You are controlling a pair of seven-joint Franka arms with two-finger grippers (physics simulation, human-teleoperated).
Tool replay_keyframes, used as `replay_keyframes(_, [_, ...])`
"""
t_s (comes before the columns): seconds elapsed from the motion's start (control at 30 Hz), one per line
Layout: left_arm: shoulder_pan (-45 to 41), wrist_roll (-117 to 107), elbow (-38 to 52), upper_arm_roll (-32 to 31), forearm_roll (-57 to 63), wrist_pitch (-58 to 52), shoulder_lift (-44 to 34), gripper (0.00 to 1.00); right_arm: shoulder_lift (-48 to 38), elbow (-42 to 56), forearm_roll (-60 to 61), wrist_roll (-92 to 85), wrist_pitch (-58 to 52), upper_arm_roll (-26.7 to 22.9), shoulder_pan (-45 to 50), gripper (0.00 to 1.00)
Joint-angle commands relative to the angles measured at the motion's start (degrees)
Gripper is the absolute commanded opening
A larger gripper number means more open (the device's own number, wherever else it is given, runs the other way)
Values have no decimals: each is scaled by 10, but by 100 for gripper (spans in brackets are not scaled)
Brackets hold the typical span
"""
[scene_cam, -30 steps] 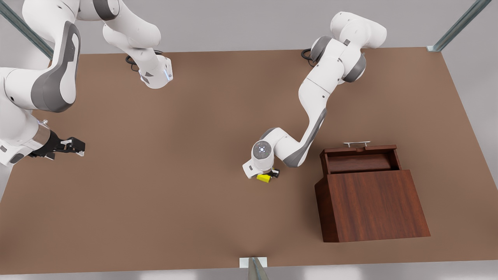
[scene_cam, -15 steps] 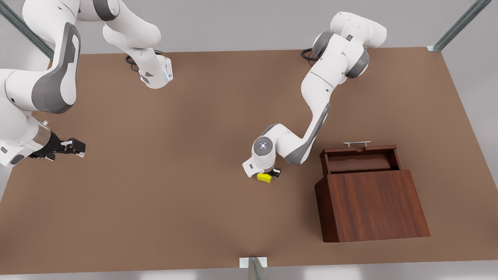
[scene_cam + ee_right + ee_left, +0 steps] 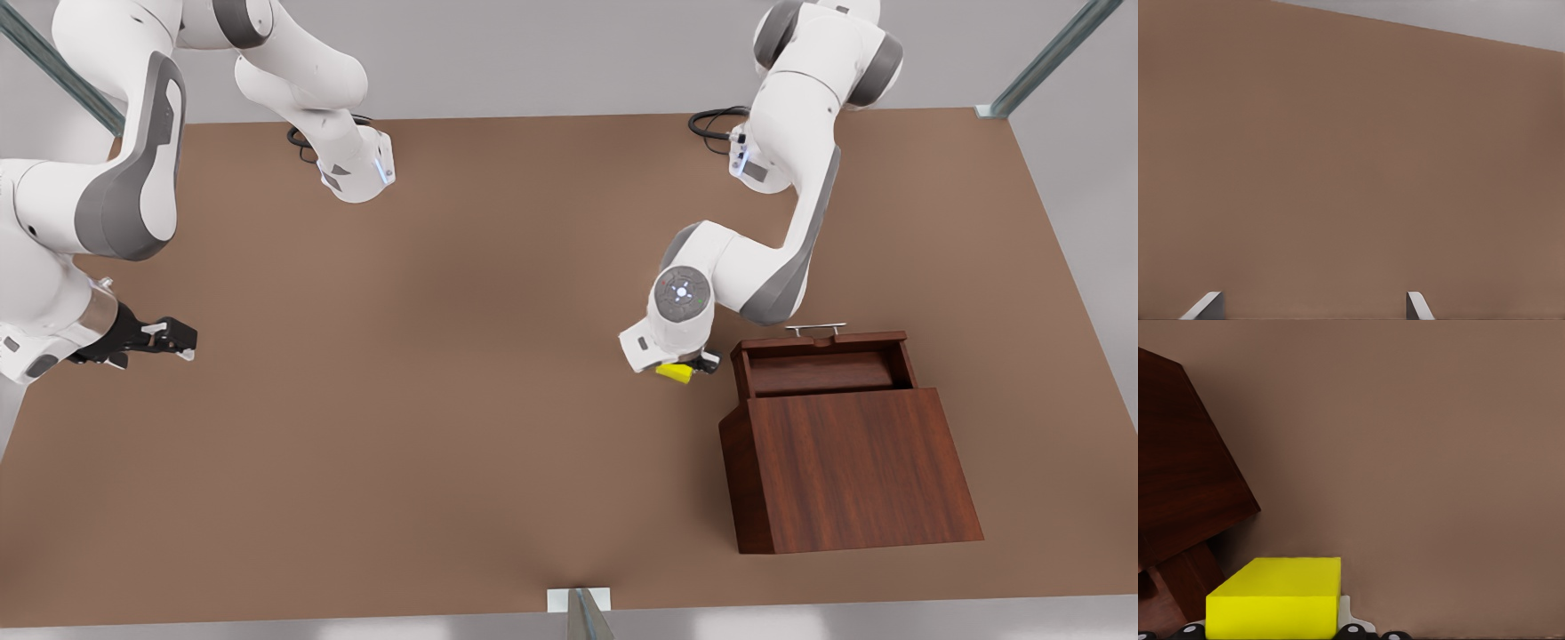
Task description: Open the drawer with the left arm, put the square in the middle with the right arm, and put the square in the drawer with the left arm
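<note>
The left gripper (image 3: pixel 683 367) is pinching the square (image 3: pixel 674 373) and holding it clear of the table (image 3: pixel 444 400), just left of the pulled-out drawer in the front view; in the left wrist view the square (image 3: pixel 1275 598) is sitting between the fingers with the cabinet's dark side (image 3: pixel 1185 467) rising close by. The drawer (image 3: pixel 822 364) is standing pulled out, its handle (image 3: pixel 815 328) facing the far edge of the table. The step in hand looks like carrying the square over the drawer's side wall, so the arm should be keeping it high enough to clear that rim, centring it above the open tray, and only then lowering and letting go. The right gripper (image 3: pixel 164 336) is waiting well apart at the front view's left, its 2 fingertips (image 3: pixel 1205 307) spread with nothing between them. The left gripper's fingers are largely hidden under the wrist in the front view, and the drawer's interior depth is hard to judge from here.
</note>
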Motion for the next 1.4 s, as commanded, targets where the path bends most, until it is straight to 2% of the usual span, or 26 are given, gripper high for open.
replay_keyframes(0.0, [0, 3, -14, 5, -28, 2, -8, 74, 0, -1, 0, 0, 0, 1, 0, 100])
replay_keyframes(0.13, [-1, 46, -70, 58, -38, 2, -48, 74, 0, 0, 0, 0, 0, 0, 1, 100])
replay_keyframes(0.5, [-1, 174, -107, 181, -71, -1, -70, 74, 0, -1, 0, 0, 8, 0, 1, 100])
replay_keyframes(0.6, [-2, 183, -128, 200, -71, -3, -78, 75, 0, -1, 0, 0, 7, 0, 1, 100])
replay_keyframes(0.87, [-2, 179, -131, 201, -78, 13, -64, 76, 0, -1, 0, 0, 8, 0, 0, 100])
replay_keyframes(0.9, [-2, 178, -131, 201, -77, 14, -64, 84, 0, -1, 0, 0, 8, 0, 0, 100])
replay_keyframes(0.93, [-2, 177, -131, 201, -77, 10, -66, 100, 0, -1, 0, 0, 8, 0, 0, 100])
replay_keyframes(1.03, [-3, 97, -122, 198, -80, -10, -71, 100, 1, 0, 0, 0, 8, 0, 1, 100])
replay_keyframes(1.1, [-2, 71, -74, 201, -120, -62, -71, 100, 1, -1, 0, 0, 8, 1, 1, 100])
replay_keyframes(1.23, [-1, -1, 6, 205, -118, -87, -80, 100, 3, 0, 0, 0, 8, 1, 1, 100])
replay_keyframes(1.27, [10, -9, 16, 195, -112, -95, -91, 100, 3, 0, 0, 0, 8, 1, 2, 100])
replay_keyframes(1.33, [145, -11, -3, 30, -49, -91, -132, 100, 3, 0, 0, 0, 8, 1, 2, 100])
replay_keyframes(1.37, [197, -9, -36, -20, -36, -88, -162, 100, 3, 0, 0, 0, 8, 1, 2, 100])
